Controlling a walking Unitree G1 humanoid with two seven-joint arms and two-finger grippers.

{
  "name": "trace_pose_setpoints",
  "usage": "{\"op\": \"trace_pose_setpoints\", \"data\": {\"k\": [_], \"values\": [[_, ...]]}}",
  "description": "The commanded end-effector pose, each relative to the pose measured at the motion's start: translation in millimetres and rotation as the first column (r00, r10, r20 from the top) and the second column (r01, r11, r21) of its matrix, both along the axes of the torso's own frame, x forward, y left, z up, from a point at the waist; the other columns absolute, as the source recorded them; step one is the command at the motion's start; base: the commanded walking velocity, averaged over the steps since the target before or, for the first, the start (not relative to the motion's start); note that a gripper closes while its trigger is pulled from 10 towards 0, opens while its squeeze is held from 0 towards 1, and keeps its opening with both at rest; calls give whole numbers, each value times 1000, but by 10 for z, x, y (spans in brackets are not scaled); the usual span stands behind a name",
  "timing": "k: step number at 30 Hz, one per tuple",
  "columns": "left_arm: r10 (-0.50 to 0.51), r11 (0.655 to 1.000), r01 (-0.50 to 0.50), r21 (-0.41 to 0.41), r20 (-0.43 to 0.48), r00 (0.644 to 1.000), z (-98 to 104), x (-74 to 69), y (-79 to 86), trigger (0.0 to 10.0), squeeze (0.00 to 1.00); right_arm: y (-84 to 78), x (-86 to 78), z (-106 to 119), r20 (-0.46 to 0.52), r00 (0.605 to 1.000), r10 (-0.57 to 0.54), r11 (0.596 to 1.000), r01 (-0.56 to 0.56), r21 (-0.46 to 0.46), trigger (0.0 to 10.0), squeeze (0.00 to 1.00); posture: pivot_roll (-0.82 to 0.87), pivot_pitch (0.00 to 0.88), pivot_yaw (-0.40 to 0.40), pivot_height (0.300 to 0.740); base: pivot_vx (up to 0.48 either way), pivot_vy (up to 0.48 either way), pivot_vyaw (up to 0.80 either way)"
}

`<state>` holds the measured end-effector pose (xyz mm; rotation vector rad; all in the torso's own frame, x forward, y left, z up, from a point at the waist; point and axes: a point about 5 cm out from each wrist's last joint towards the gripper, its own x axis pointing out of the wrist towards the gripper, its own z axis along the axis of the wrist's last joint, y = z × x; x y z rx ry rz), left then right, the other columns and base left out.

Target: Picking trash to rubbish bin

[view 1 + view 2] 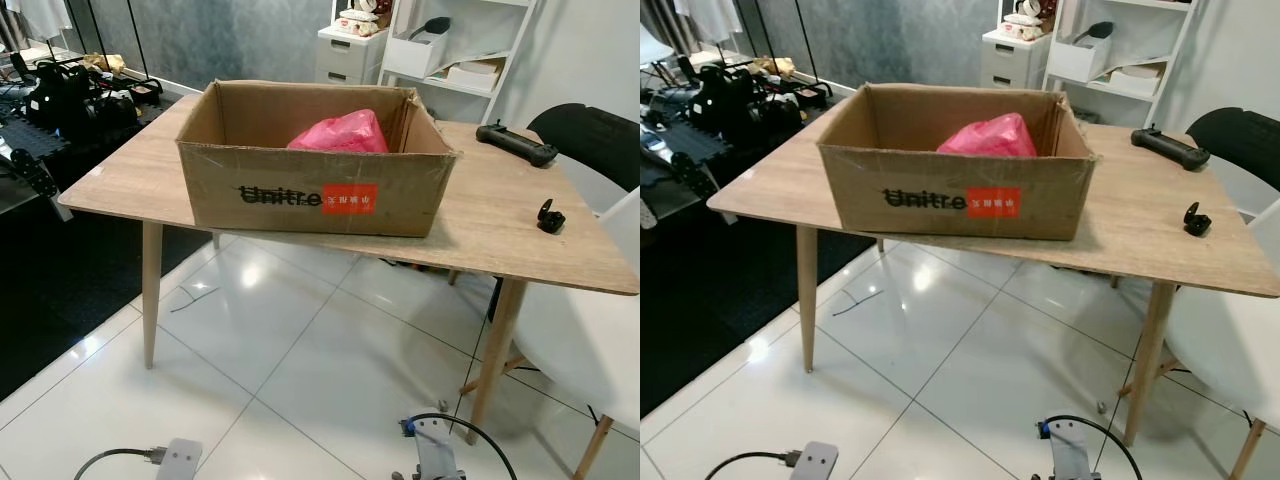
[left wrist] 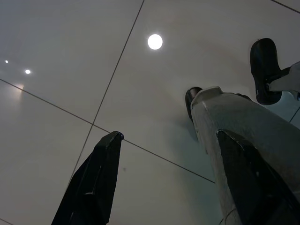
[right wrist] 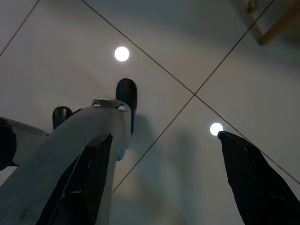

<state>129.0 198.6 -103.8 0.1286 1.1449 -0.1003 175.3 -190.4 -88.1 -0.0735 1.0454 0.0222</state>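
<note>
1. While both arms hang low over the white tile floor (image 1: 300, 390), a cardboard box (image 1: 315, 190) stands on the wooden bench (image 1: 130, 175), its near edge reaching the bench's near rim.
2. A pink plastic bag (image 1: 342, 133) lies inside the box, toward its far right part, its top showing above the near wall.
3. The box's near wall carries black lettering and a red label (image 1: 349, 200).
4. On the bench's right side, well apart from the box, a long black controller (image 1: 516, 142) lies at the far edge, and a small black clip (image 1: 550, 217) sits nearer.
5. The left hand (image 2: 168, 183) points down at the floor tiles, its two black fingers (image 2: 93, 187) spread wide with nothing between them.
6. The right hand (image 3: 173, 183) also points at the floor, fingers (image 3: 248, 178) wide apart and empty.
7. A white chair (image 1: 590, 340) stands at the near right of the bench, and a black chair back (image 1: 595, 135) shows at the far right.
8. White shelves (image 1: 450, 50) and a small drawer unit (image 1: 350, 50) stand behind the bench; black equipment (image 1: 70, 100) lies at the far left.
</note>
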Motion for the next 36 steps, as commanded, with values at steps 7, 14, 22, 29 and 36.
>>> {"op": "trace_pose_setpoints", "data": {"k": [7,14,22,29,36], "values": [[-92,996,92,11,2,996,15,47,-9,10000,0,-132,78,53,39,996,-77,992,81,-93,10000,0,18,5,-8,740,0,0,0],[121,992,-121,29,22,992,26,-3,177,10000,0,-106,-16,4,-23,997,78,987,-81,-142,10000,0,45,31,-29,740,0,0,0],[191,977,-192,88,23,981,34,-67,324,10000,0,-105,5,15,-19,993,115,981,-116,-155,10000,0,64,79,-31,740,0,0,0],[415,903,-415,111,27,910,13,-284,490,10000,0,-31,-123,-53,-67,984,166,975,-174,-140,10000,0,97,82,-53,740,0,0,0],[368,924,-366,112,6,930,-2,-295,445,10000,0,-35,-80,-36,-68,984,165,974,-174,-146,10000,0,103,46,-34,740,0,0,0]]}}
